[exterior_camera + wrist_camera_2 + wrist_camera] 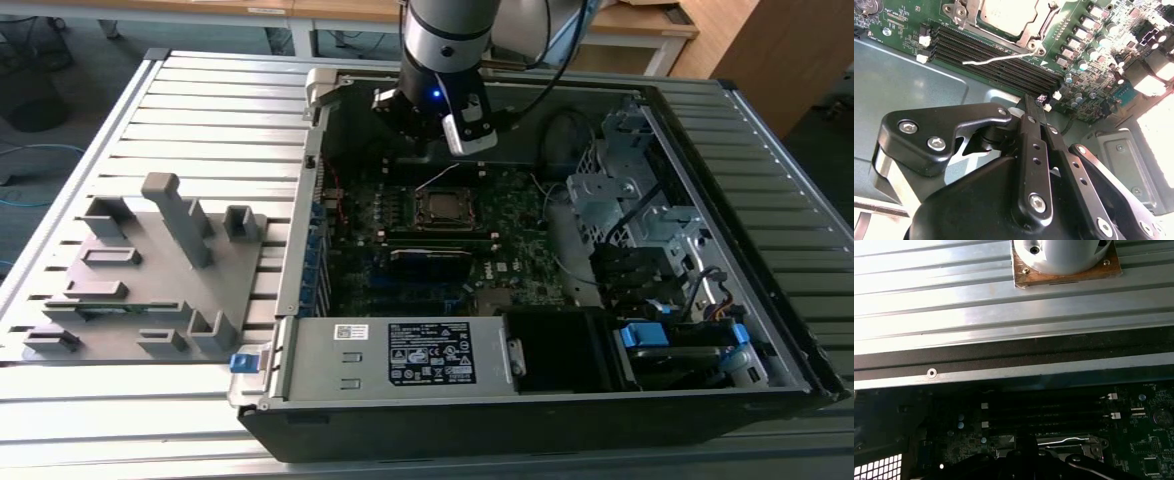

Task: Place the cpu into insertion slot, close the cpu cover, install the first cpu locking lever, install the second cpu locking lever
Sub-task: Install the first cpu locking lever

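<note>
A: Cpu [1004, 15], a flat silver-grey square chip, lies under its silvery metal frame cover [1040, 31], near the green motherboard's [899, 22] edge by the black gripper [1030, 102].

B: Its fingers are pressed together and empty. The thin wire lever [999, 57] is loose, so a glancing push could bend it.

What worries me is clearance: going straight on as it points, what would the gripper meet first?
Probably the black memory slots at the edge of the green motherboard; in the second wrist view the shut gripper points at them. Height above them is unclear.
</note>
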You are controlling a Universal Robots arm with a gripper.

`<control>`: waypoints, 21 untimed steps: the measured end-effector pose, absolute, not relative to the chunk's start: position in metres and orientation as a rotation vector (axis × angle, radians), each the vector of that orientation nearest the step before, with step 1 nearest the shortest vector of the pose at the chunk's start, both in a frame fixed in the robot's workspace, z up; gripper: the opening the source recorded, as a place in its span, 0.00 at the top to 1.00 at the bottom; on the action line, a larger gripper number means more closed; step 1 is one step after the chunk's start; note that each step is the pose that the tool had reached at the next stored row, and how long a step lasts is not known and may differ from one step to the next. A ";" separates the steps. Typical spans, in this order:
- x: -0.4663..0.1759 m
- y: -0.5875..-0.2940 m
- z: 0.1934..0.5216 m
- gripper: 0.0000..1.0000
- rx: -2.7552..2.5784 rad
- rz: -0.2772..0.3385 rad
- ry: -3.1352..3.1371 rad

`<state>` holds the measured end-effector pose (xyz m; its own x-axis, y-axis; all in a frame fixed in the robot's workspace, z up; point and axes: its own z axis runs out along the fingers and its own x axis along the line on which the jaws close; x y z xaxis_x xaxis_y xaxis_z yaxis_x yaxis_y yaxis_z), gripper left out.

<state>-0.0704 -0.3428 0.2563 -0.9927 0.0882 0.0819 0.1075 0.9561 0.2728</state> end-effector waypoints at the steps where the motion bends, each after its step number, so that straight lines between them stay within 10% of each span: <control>1: -0.070 -0.343 0.256 0.90 -0.152 -0.430 -3.039; 21: -0.070 -0.343 0.256 0.90 -0.151 -0.435 -3.044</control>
